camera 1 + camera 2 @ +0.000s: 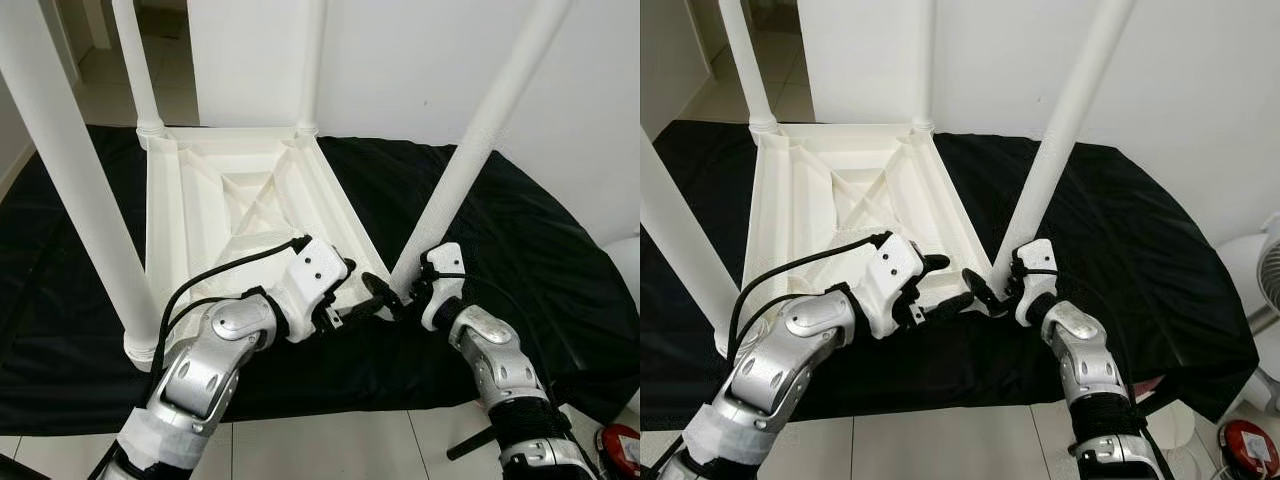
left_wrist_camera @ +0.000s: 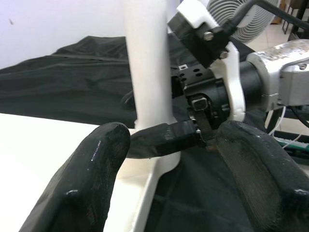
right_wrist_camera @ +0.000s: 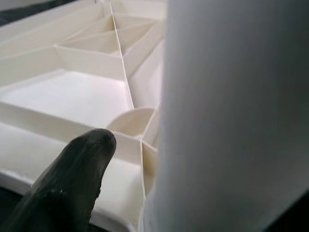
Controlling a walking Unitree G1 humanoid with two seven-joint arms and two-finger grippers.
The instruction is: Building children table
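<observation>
A white plastic children's table (image 1: 250, 205) lies upside down on a black cloth (image 1: 530, 240), its ribbed underside facing up. Legs rise from all its corners. The near-right leg (image 1: 480, 150) leans to the right. At the foot of that leg my right gripper (image 1: 405, 290) is open around it; in the right wrist view one black finger (image 3: 82, 169) lies beside the white leg (image 3: 231, 116). My left gripper (image 1: 368, 285) is open just left of that corner, its fingers (image 2: 87, 179) spread on either side of the leg's base (image 2: 147, 72).
The near-left leg (image 1: 70, 170) stands tall close to my left arm. Two far legs (image 1: 135, 60) rise by the white wall. A white fan (image 1: 1265, 270) and a red object (image 1: 620, 447) sit at the right on the tile floor.
</observation>
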